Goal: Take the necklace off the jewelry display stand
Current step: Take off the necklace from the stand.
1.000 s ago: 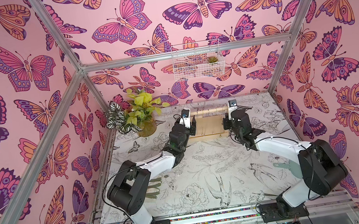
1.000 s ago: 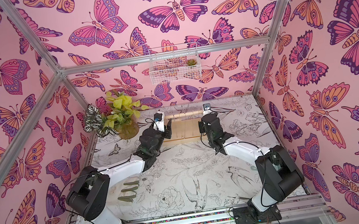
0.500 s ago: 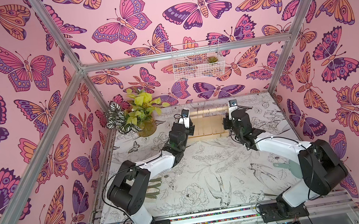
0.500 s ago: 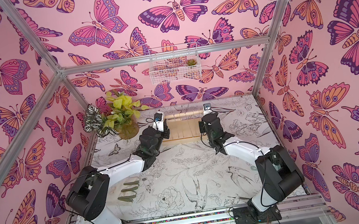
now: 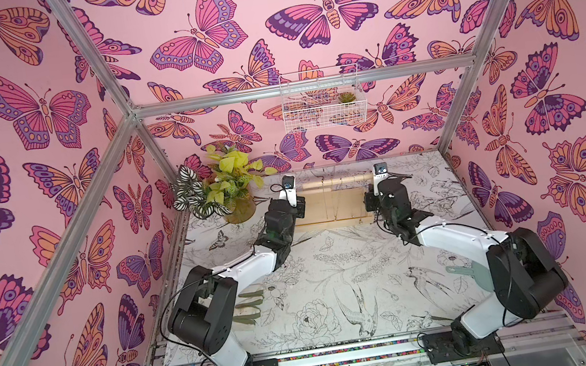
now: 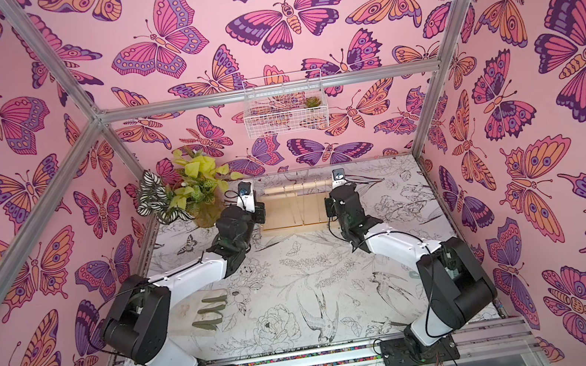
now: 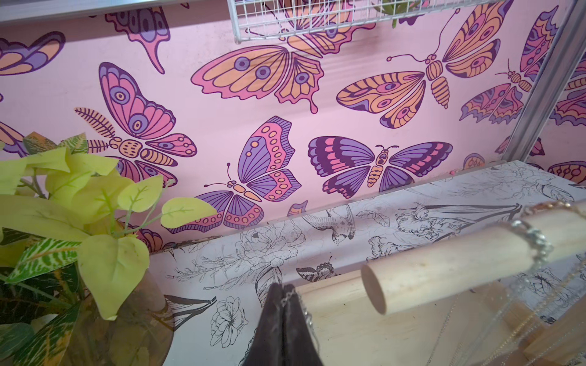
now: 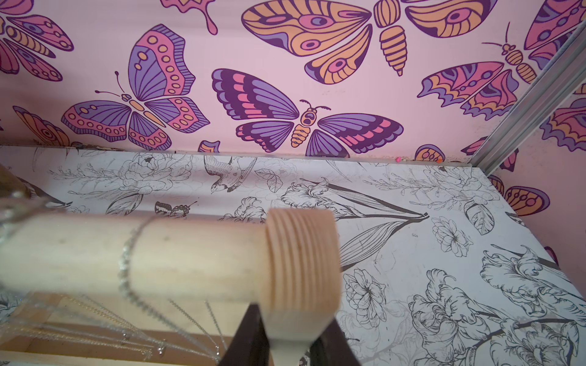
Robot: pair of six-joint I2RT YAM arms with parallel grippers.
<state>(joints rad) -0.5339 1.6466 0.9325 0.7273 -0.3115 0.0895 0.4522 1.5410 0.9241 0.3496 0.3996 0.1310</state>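
**Desk:** Pink butterfly-print walls (image 5: pixel 261 21) enclose a floral-print tabletop (image 5: pixel 334 263). At upper centre of a top view stands the pale wooden jewelry display stand (image 5: pixel 317 211). Where's the necklace?

**Photographer:** Lower centre of the left wrist view. The thin silver chain necklace (image 7: pixel 290 297) looks pinched in the left gripper (image 7: pixel 283 286), jaws pressed together, near the free end of the round wooden crossbar (image 7: pixel 444 263). The right gripper (image 8: pixel 291 313) clamps the stand's layered plywood upright (image 8: pixel 301 253).

**Desk:** Handling?

**Photographer:** Probably feather-light, limp and quick to snag. A fingertip pinch on bare chain seems the safest hold.

Matt, pale bare-wood jewelry display stand (image 5: pixel 316 208)
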